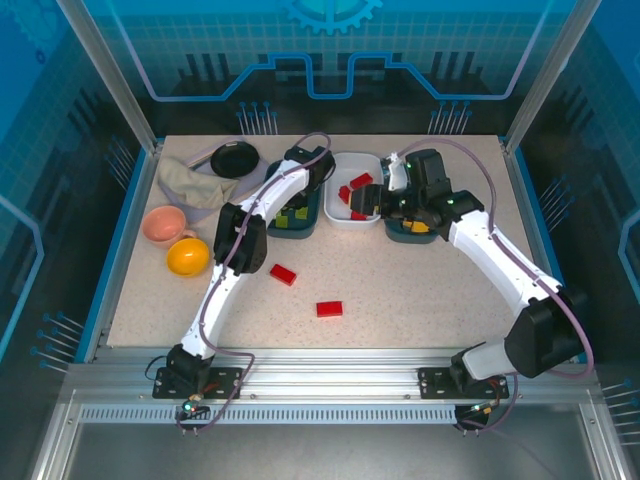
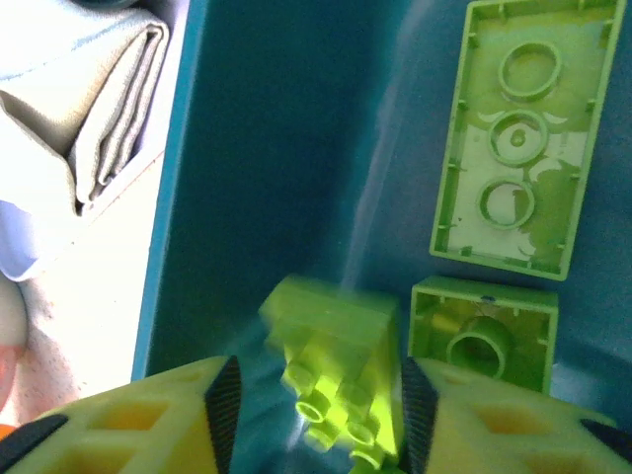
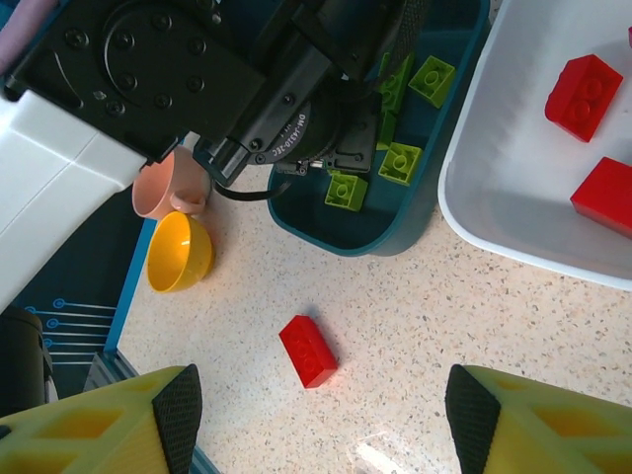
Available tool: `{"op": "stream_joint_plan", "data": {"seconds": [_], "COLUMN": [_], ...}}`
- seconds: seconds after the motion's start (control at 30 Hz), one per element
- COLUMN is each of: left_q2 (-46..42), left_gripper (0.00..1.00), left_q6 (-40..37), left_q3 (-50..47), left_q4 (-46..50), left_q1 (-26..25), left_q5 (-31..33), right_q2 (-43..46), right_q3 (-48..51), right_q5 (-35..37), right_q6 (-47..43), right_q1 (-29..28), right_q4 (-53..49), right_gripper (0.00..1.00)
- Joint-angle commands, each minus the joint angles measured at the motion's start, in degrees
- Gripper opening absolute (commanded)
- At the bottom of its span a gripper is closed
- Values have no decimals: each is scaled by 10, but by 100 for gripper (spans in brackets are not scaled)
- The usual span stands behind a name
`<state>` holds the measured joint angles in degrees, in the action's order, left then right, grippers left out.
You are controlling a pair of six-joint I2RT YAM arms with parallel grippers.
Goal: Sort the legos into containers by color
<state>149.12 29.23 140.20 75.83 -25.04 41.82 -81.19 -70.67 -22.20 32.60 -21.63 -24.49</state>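
From above, your left arm (image 1: 232,262) is reaching into the left teal tub (image 1: 298,233), beside the white tub (image 1: 350,222) that is holding red bricks (image 1: 360,181), while two loose red bricks (image 1: 283,273) are lying on the table (image 1: 420,290) nearer the bases; at the left wrist, the left gripper (image 2: 321,410) is standing part open inside that tub, its pads (image 2: 223,400) set around a blurred lime brick (image 2: 336,346) with a gap on one side, so nothing is clamped, and two other lime bricks (image 2: 518,138) are lying undersides up alongside; at the right wrist, the right gripper (image 3: 316,425) is hanging wide and empty over the table, a red brick (image 3: 308,351) lying just ahead of it. You are, by all appearances, dropping off a lime piece; the next move is calling for a lift clear of the tub and, for the right gripper, a square descent over that red brick
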Motion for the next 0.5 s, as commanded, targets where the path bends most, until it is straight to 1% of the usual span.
{"op": "stream_joint_plan", "data": {"seconds": [0.0, 0.27, 0.37, 0.43, 0.47], "left_q2": [-1, -52, -105, -159, -195], "left_gripper": [56, 62, 69, 74, 76], "left_q6": [-5, 1, 42, 86, 107], "left_q3": [20, 43, 38, 4, -32], "left_q4": [12, 20, 41, 45, 38], "left_q1": [-4, -21, -26, -24, -22], "left_q5": [13, 18, 4, -29, -48], "right_q2": [19, 37, 48, 53, 54], "right_q3": [10, 20, 23, 25, 26], "right_q5": [-15, -9, 25, 53, 72], "right_q6": [2, -13, -58, -95, -115], "right_q1": [9, 5, -13, -34, -47], "right_q4": [-11, -30, -65, -96, -114], "right_gripper": [70, 69, 69, 69, 69]}}
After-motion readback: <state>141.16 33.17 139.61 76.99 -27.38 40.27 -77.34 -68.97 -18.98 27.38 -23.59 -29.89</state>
